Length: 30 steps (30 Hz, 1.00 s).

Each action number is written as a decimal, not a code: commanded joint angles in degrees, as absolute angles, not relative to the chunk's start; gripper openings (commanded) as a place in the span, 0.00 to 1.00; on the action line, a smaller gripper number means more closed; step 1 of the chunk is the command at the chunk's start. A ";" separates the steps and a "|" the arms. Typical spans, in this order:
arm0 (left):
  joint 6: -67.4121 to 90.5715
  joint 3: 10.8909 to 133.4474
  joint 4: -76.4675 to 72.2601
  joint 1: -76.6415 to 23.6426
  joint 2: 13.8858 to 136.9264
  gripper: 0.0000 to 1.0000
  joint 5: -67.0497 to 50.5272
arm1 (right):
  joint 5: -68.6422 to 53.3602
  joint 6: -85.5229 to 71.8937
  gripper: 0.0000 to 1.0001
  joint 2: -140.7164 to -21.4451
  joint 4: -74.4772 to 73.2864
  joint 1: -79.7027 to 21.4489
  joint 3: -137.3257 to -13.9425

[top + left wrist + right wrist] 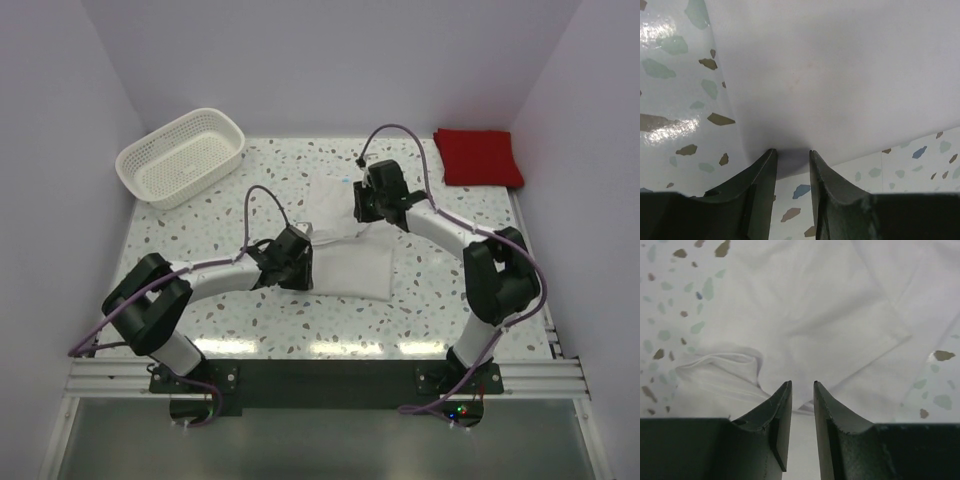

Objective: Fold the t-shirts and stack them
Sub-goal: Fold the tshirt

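Observation:
The white t-shirt [350,262] lies partly folded in the middle of the table. It fills the left wrist view [840,65] and the right wrist view [815,315], where a rumpled hem or collar [725,362] shows at the left. My left gripper [306,262] is at the shirt's left edge. Its jaws [790,151] stand a little apart, with the cloth's edge at their tips. My right gripper [362,212] is over the shirt's far part, jaws [802,382] narrowly apart just above the cloth. The red t-shirt [478,157] lies folded at the back right corner.
A white lattice basket [182,155] stands at the back left. Walls close in the table on the left, back and right. Terrazzo tabletop [200,215] shows around the shirt.

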<state>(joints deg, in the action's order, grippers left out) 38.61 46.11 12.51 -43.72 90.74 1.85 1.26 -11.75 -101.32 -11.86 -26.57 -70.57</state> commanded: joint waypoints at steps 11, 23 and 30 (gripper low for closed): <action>41.57 42.36 14.50 -44.03 87.01 0.37 0.62 | -30.30 -16.69 0.27 -101.94 -0.62 -30.94 -60.64; 42.71 41.04 14.50 -44.12 85.78 0.37 1.49 | -29.01 -19.87 0.29 -118.72 0.18 -30.94 -78.18; 42.89 40.69 14.94 -44.12 84.20 0.37 2.54 | -23.56 -22.85 0.31 -121.04 -3.52 -26.81 -85.87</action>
